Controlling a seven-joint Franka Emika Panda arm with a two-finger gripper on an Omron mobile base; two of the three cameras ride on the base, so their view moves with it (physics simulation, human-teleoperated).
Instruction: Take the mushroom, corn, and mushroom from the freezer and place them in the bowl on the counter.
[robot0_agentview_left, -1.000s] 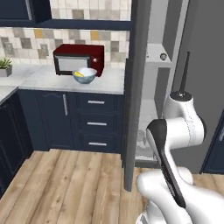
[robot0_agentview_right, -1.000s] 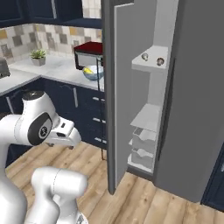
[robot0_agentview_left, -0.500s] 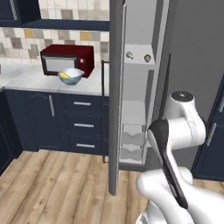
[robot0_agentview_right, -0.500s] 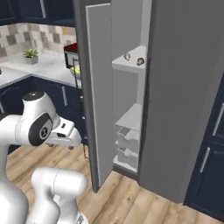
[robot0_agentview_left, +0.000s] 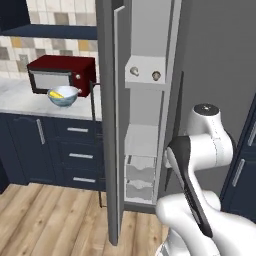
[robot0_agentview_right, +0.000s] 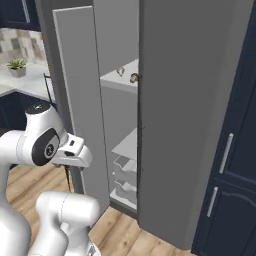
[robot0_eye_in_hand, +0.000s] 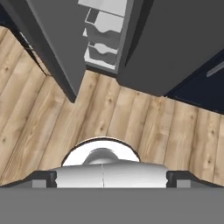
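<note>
The freezer stands with its door swung open. Two small mushrooms sit on its upper shelf, seen again as mushrooms in the right base view. The pale blue-grey bowl rests on the counter in front of the microwave, with a yellow piece that looks like the corn inside it. My gripper points down at the wooden floor in front of the freezer, open, with nothing between its fingertips.
A dark red microwave stands behind the bowl. Navy drawers lie under the counter. A tall navy cabinet flanks the freezer on the right. The freezer's lower drawers show pale. Its open door edge stands close to my arm.
The whole picture has shifted: the base has driven right and closer to the freezer, which now looms larger. The arm holds the same pose and the gripper stays open.
</note>
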